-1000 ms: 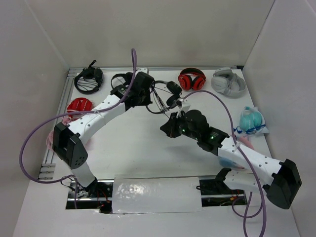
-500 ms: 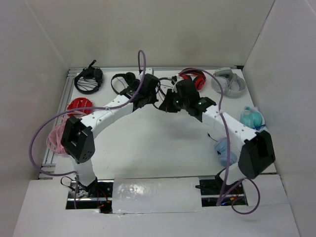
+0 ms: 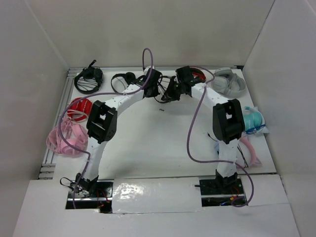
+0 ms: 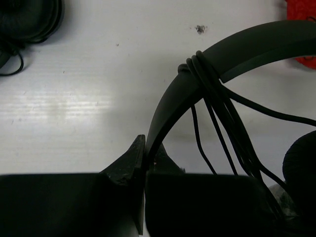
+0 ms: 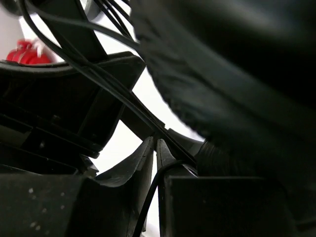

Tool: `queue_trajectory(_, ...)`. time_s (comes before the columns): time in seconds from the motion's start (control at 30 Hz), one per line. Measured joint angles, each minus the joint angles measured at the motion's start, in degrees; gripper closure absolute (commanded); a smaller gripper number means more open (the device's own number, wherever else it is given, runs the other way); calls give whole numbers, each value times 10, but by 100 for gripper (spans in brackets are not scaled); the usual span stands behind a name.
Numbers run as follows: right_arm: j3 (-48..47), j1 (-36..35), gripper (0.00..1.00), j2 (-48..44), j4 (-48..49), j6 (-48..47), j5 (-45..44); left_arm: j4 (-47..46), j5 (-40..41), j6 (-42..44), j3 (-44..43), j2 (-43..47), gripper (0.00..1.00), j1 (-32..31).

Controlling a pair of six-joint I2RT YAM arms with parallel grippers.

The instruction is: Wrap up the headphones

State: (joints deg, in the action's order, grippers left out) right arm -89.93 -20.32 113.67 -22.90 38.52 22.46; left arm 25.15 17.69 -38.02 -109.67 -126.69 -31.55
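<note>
Left wrist, left fingers (image 4: 145,153) pinching thin matte headphones (image 4: 256,47) band, cable (image 4: 203,71) coiled round it, right fingers (image 5: 154,148) seemingly nipping cable.

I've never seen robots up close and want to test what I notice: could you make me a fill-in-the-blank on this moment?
The left fingers pinch the headphones by their ___.
Wound around it in several loops is the thin black ___.
A strand of it is pinched by the other fingers, those of the ___ arm.
Missing: headband; cable; right.
</note>
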Motion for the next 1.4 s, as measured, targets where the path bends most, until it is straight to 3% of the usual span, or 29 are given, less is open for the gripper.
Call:
queue_trajectory(0.13,-88,3,74,73,-39,0,-6,4,-27,2,-55,-55,100,21)
queue_trajectory(0.53,-292,5,66,229,-119,11,-17,-11,-89,4,-118,-129,100,63)
queue_trajectory(0.67,-320,10,57,257,-120,24,-9,-9,-102,4,-147,-161,100,66)
queue_trajectory(0.7,-321,11,50,261,-119,27,-6,-8,-106,4,-148,-165,100,66)
queue_trajectory(0.87,-347,17,49,269,-117,27,2,-3,-136,5,-151,-173,100,67)
queue_trajectory(1.17,-438,20,44,315,-123,26,15,-22,-162,5,-154,-173,81,82)
queue_trajectory(1.3,-447,28,44,334,-109,25,22,-13,-174,7,-154,-173,60,81)
queue_trajectory(1.4,-452,38,42,348,-88,25,19,-11,-191,17,-154,-173,53,80)
